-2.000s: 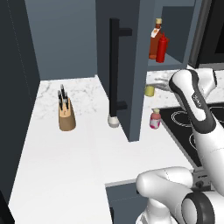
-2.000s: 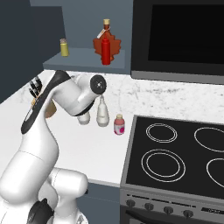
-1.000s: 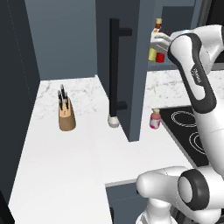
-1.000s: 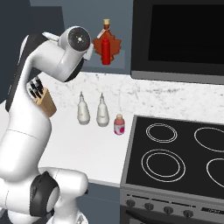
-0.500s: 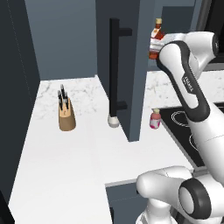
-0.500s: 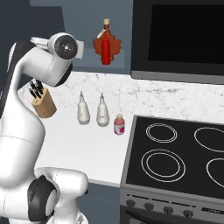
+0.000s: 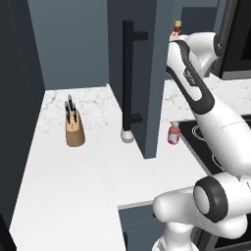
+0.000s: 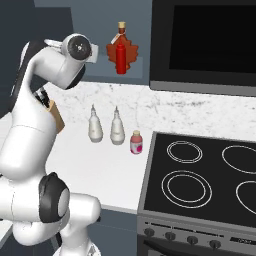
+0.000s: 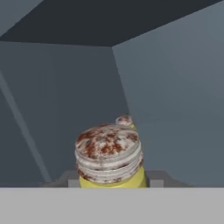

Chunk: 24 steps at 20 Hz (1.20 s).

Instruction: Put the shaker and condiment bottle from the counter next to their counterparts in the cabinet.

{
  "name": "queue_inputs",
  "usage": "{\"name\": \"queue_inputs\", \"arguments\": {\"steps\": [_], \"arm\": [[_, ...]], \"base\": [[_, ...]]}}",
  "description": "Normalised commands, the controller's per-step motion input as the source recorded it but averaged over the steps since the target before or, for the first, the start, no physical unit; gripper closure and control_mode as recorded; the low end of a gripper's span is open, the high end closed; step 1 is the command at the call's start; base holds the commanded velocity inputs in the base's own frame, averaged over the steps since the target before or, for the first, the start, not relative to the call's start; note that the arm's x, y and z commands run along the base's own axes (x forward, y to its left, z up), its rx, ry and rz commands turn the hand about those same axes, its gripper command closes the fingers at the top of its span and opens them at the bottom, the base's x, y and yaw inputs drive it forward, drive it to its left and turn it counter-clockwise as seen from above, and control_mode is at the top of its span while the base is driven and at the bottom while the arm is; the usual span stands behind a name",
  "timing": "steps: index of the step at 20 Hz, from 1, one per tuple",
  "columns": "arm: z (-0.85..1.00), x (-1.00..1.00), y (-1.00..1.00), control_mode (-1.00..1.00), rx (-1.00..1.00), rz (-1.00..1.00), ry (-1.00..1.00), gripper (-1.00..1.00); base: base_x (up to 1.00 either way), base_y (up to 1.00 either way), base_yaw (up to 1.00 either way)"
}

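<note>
Dark blue-grey walls close the kitchen corner in the left base view, and the white marble counter (image 7: 73, 166) runs along them. On it stand a knife block (image 7: 74, 128), a small white bottle (image 7: 127, 136) at the foot of the open cabinet (image 7: 147, 73) door, and a pink jar (image 7: 173, 133) near the stove (image 7: 215, 147). The white arm (image 7: 196, 93) reaches up behind the door, so the end effector is hidden here. Only the tan top of an orange-red bottle (image 7: 176, 28) shows above the arm.

From the right base view, the arm (image 8: 55, 70) bends toward the cabinet shelf (image 8: 140, 65) on the left of the black microwave (image 8: 205, 42). The red condiment bottle (image 8: 120, 58) already stands on that shelf, just in front of the taller orange-red bottle (image 8: 121, 42). Two white bottles (image 8: 105, 127) and the pink jar (image 8: 135, 142) are on the counter (image 8: 100, 165). The end effector is behind the arm's last joint and I cannot see it.

The hand view looks into the cabinet interior (image 9: 166, 87). The shaker (image 9: 109, 157) fills the lower middle, yellow body and speckled cap, and it seems pinched by the end effector (image 9: 109, 180), whose tips show only as grey stubs at both sides. A second small cap (image 9: 124, 120), probably the counterpart shaker, peeks just behind it.

I judge that the shaker is being carried in to its counterpart. The next move would need lowering it beside that one without knocking it, then releasing. The shelf floor under the shaker is not visible.
</note>
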Motion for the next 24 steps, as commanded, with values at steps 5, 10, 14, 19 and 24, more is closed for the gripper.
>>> {"name": "queue_inputs", "arguments": {"steps": [5, 10, 14, 19, 24], "arm": [[0.0, 0.58, 0.06, -1.0, -0.06, 0.0, 0.0, 1.0], [0.0, 0.34, 0.09, -1.0, -0.09, 0.0, -0.08, 1.0], [0.0, 0.14, 0.01, -1.0, -0.07, 0.0, -0.09, 1.0], [0.0, 0.05, 0.0, -1.0, -0.08, 0.0, -0.09, 1.0], [0.0, 0.04, 0.02, -1.0, -0.07, 0.0, -0.04, 1.0]], "base": [[0.0, 0.0, 0.0], [0.0, 0.0, 0.0], [0.0, 0.0, 0.0], [0.0, 0.0, 0.0], [0.0, 0.0, 0.0]]}}
